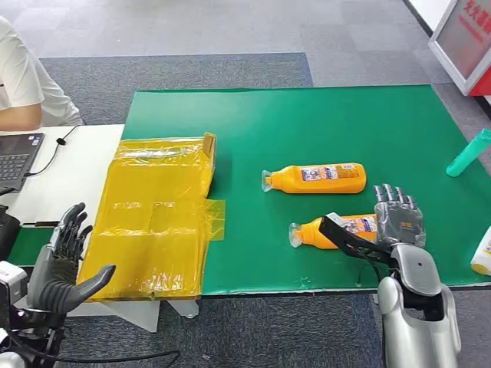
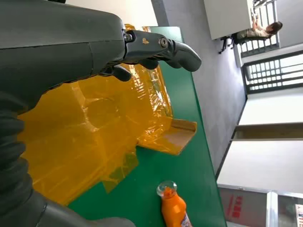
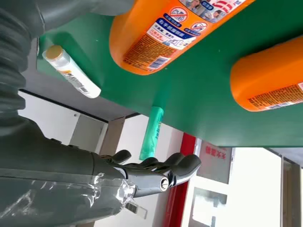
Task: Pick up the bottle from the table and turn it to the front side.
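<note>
Two orange bottles with clear caps lie on their sides on the green mat [image 1: 261, 123]. The far bottle [image 1: 315, 178] lies free, label up. The near bottle [image 1: 324, 231] points its cap left, and my right hand [image 1: 397, 218] hovers over its base end with fingers stretched out and the thumb reaching along its front. In the right wrist view the near bottle [image 3: 161, 33] lies apart from the spread fingers [image 3: 157, 170], with the far bottle [image 3: 268, 80] beyond. My left hand [image 1: 64, 261] hangs open at the lower left, holding nothing.
A cardboard box wrapped in yellow tape covers the mat's left end. A teal tube [image 1: 469, 153] and a white bottle [image 1: 482, 253] lie at the right edge. A person [image 1: 23, 84] sits by a laptop [image 1: 18, 157] on the white table at left.
</note>
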Robot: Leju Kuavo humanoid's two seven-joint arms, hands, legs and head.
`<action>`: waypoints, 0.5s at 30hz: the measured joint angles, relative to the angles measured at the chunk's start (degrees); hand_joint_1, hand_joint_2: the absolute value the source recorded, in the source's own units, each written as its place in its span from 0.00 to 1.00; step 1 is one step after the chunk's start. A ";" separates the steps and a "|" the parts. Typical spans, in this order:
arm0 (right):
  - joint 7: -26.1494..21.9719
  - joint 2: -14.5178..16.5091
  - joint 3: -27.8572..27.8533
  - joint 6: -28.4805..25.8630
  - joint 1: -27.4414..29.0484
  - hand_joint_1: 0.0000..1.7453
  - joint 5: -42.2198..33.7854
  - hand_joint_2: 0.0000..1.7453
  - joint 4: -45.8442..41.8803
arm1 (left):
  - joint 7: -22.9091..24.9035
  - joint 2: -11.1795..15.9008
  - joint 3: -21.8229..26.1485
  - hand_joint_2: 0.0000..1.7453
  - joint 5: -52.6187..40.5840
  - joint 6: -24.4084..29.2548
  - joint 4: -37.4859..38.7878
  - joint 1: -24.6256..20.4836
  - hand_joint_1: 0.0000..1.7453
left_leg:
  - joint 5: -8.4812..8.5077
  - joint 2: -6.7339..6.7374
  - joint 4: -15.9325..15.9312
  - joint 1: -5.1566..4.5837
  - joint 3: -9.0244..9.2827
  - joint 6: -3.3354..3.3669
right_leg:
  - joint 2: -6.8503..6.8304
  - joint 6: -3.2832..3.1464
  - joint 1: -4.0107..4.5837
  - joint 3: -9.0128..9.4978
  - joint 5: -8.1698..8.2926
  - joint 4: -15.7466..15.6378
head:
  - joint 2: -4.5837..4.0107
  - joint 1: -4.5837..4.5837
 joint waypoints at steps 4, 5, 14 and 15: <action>0.83 -0.55 0.89 0.58 -0.83 0.00 0.08 1.00 1.37 | 0.00 0.00 0.00 1.00 0.00 0.03 -0.01 -0.18 0.00 | 0.00 0.00 0.00 0.00 0.00 0.01 | 0.00 0.00 -0.01 0.01 0.00 0.00 | 0.00 0.01; 1.15 -0.78 1.23 0.80 -1.06 0.00 0.08 1.00 1.84 | -0.01 0.00 0.00 1.00 0.00 0.07 -0.01 -0.22 0.00 | 0.00 0.00 0.00 0.00 0.00 0.01 | -0.01 0.00 -0.01 0.01 0.00 0.00 | 0.00 0.01; 2.70 -2.74 3.41 3.38 -2.73 0.00 0.09 1.00 5.22 | -0.02 0.02 0.00 1.00 -0.34 0.31 0.00 -0.42 0.00 | 0.00 0.00 0.00 0.00 0.00 0.00 | 0.00 0.00 0.00 0.00 0.00 0.00 | -0.01 0.01; 2.54 -2.90 3.45 4.00 -3.00 0.00 0.05 1.00 5.50 | -0.02 0.02 0.00 1.00 -0.40 0.26 0.00 -0.46 0.00 | 0.00 0.00 0.00 0.00 0.00 0.00 | 0.00 0.00 0.00 0.00 0.00 0.00 | -0.01 0.01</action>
